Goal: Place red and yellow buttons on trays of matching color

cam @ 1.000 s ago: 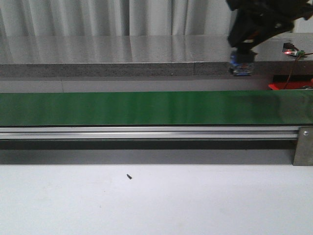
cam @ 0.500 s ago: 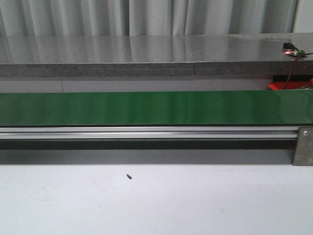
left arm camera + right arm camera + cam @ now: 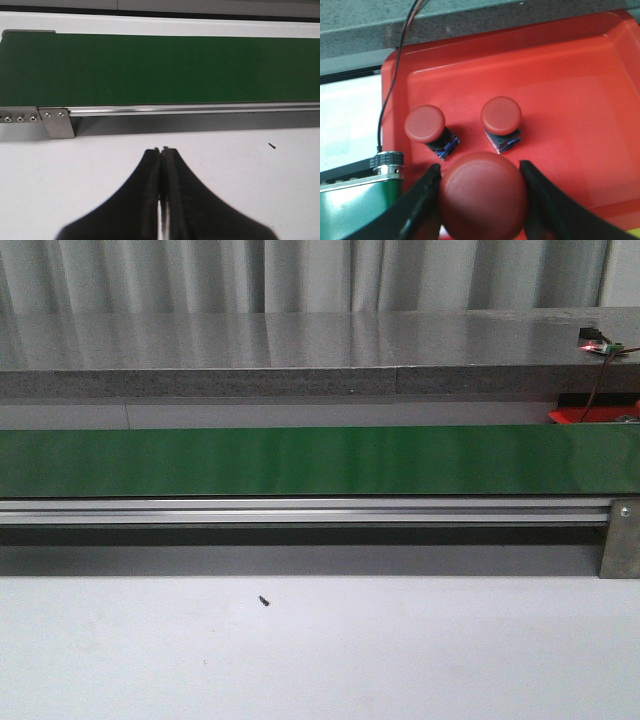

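In the right wrist view my right gripper (image 3: 481,172) is shut on a red button (image 3: 483,195), its fingers pressed against both sides of the round cap, above the red tray (image 3: 560,75). Two more red buttons (image 3: 425,125) (image 3: 501,116) stand upright on that tray. A corner of the red tray (image 3: 596,413) shows at the front view's right edge, behind the belt. My left gripper (image 3: 161,150) is shut on nothing over the white table. No yellow button shows, but a corner of the yellow tray shows at the right wrist view's lower right edge. Neither arm shows in the front view.
A green conveyor belt (image 3: 300,460) with an aluminium rail (image 3: 300,510) runs across the table; its end roller (image 3: 387,164) sits beside the red tray. A black and red cable (image 3: 405,35) crosses the tray's corner. A small black speck (image 3: 264,601) lies on the white table.
The right arm, seen at the upper right of the front view one second ago holding a button, has left that view to the right.
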### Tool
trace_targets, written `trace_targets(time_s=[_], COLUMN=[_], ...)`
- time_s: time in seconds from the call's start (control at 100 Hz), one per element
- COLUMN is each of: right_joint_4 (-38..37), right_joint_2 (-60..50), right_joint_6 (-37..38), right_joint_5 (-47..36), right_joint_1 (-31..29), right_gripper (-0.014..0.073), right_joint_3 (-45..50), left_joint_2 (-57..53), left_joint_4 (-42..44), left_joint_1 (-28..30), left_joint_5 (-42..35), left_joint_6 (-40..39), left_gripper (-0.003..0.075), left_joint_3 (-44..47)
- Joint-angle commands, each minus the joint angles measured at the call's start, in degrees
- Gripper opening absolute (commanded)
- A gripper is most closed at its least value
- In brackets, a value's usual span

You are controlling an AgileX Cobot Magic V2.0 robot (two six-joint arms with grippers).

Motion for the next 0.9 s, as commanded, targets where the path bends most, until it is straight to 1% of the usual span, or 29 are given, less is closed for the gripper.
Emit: trace_targets(time_s=[0.0,0.16,0.5,0.89], right_joint_4=[1.3,1.4,1.7,3.2], right_joint_2=[-2.5,-0.2,5.5,10.1], right_joint_6=[0.4,2.1,2.1,2.1], right_joint_5=[-6.2,-7.1,-8.1,-11.1], right_joint_1=[-0.3,-0.3,-2.4,-2.4], right_gripper=[0.0069,0.0069,0.0069,0.0069], right_joint_3=[-0.4,-0.4,-0.4,-0.7], left_joint_2=[0.2,0.2,0.2,0.2], left_joint_4=[-1.1,-1.1,-1.1,-1.1], left_joint_1=[-0.4,-0.4,-0.4,-0.4], left_joint_5=[-3.6,-3.6,-3.6,-3.6], left_joint_6=[0.0,0.0,0.0,0.0], left_gripper=[-0.002,-0.002,-0.002,-0.002], left_joint_3=[-1.5,-1.5,-1.5,-1.5])
